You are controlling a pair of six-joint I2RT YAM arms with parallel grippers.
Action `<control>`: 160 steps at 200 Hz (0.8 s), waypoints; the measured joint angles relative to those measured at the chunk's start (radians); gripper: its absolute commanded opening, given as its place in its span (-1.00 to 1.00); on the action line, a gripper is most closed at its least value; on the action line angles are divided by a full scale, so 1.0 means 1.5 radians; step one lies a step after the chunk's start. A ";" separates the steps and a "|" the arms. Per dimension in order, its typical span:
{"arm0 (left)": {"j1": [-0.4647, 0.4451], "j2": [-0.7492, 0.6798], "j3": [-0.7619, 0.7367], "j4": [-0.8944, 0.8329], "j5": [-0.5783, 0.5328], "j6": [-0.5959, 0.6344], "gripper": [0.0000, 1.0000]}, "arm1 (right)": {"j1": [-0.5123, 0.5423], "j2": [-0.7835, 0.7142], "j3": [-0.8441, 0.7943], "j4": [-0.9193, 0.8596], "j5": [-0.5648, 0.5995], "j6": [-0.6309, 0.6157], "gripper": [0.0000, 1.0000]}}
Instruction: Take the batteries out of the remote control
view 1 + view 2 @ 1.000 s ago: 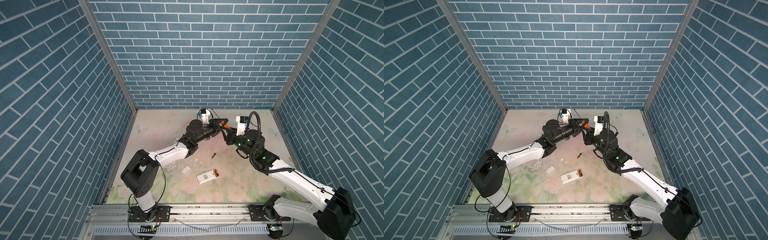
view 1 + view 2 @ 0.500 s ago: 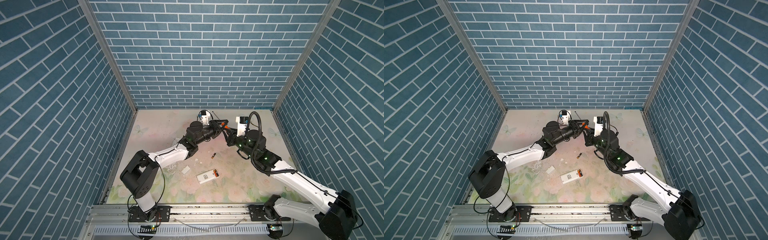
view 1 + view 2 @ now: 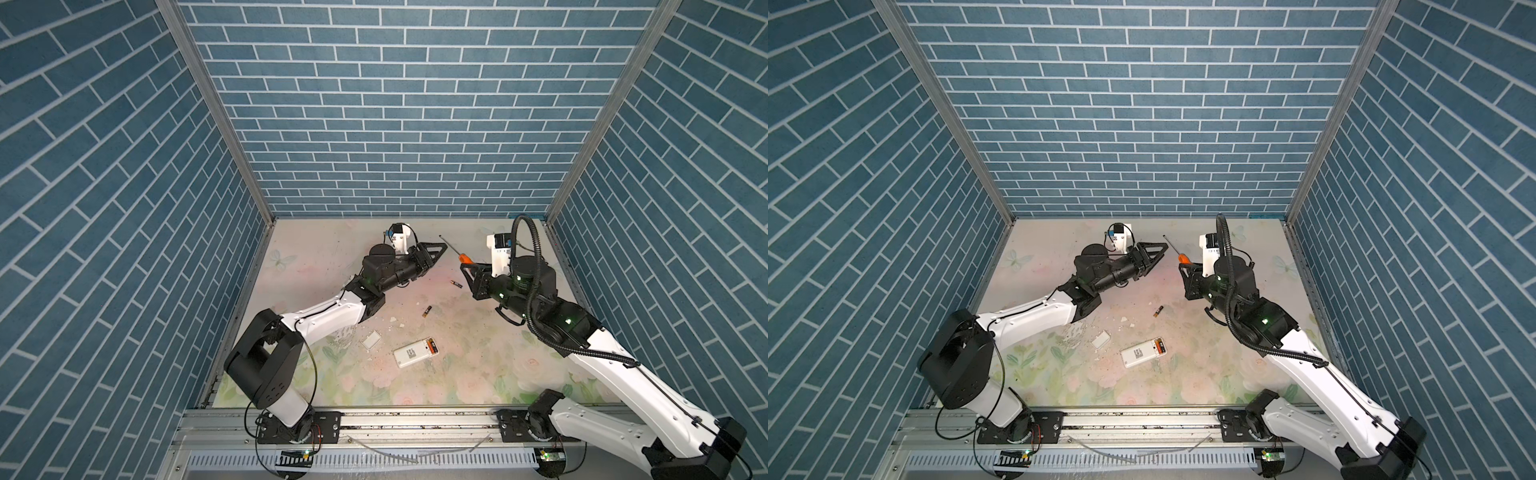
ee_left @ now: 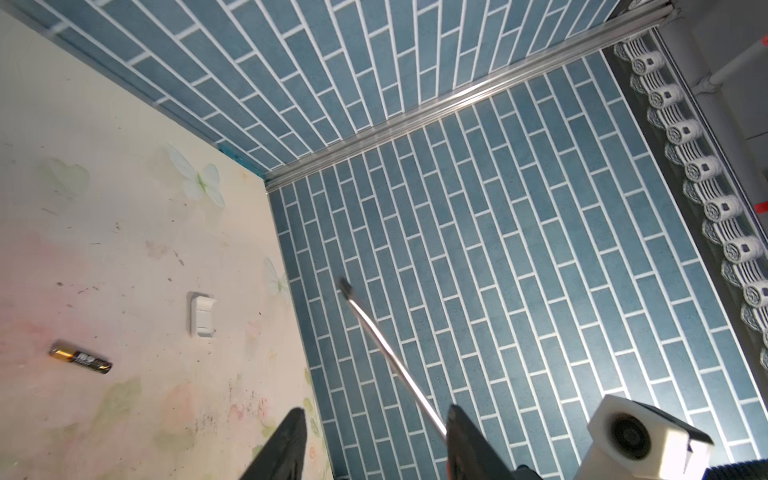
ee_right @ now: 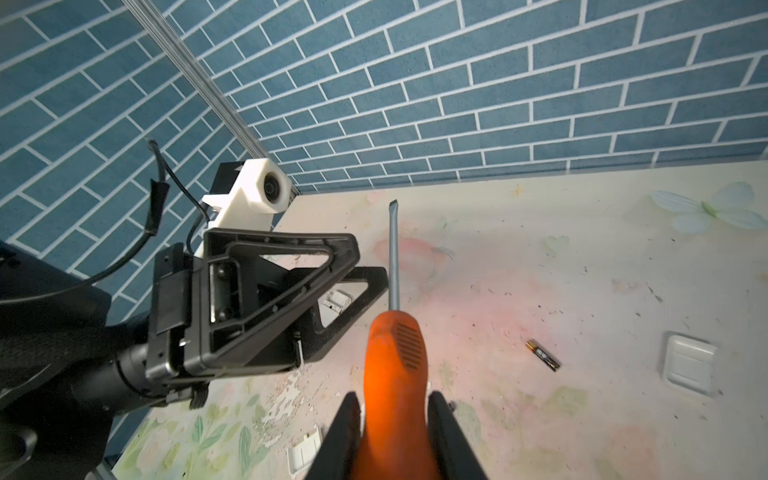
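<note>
The screwdriver (image 5: 395, 365) has a matt, ribbed orange plastic handle and a smooth grey metal shaft. The left gripper (image 5: 368, 262) and right gripper (image 5: 394, 399) look like matt black plastic. The table (image 5: 540, 257) is a scuffed, flaking flower print. At twelve o'clock of the smooth white plastic remote (image 3: 409, 354), a battery (image 3: 427, 311) wears glossy black-and-gold wrap.

The 2 arms stretched toward each other; left gripper (image 3: 441, 252) gaped, right gripper (image 5: 392, 401) clamped the screwdriver (image 5: 395, 353).

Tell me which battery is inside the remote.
The battery in the open end of the white remote; the other two batteries lie loose on the table.
</note>
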 measured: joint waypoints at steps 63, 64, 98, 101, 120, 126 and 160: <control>0.075 -0.125 -0.057 -0.151 0.006 0.106 0.24 | 0.000 0.036 0.105 -0.246 -0.027 0.000 -1.00; 0.075 -0.127 -0.057 -0.156 0.006 0.109 0.24 | 0.000 0.039 0.109 -0.253 -0.029 0.000 -1.00; 0.069 -0.217 -0.057 -0.414 -0.004 0.266 0.25 | 0.012 0.076 0.196 -0.409 -0.068 0.000 -1.00; 0.067 -0.223 -0.057 -0.437 -0.006 0.279 0.25 | 0.014 0.078 0.203 -0.423 -0.069 0.000 -1.00; 0.056 -0.255 -0.065 -0.555 -0.033 0.353 0.25 | 0.032 0.094 0.241 -0.502 -0.083 0.004 -1.00; 0.049 -0.261 -0.070 -0.588 -0.042 0.374 0.25 | 0.037 0.099 0.252 -0.526 -0.088 0.009 -1.00; -0.041 -0.257 -0.088 -0.723 -0.110 0.473 0.28 | 0.080 0.125 0.289 -0.629 -0.106 0.050 -1.00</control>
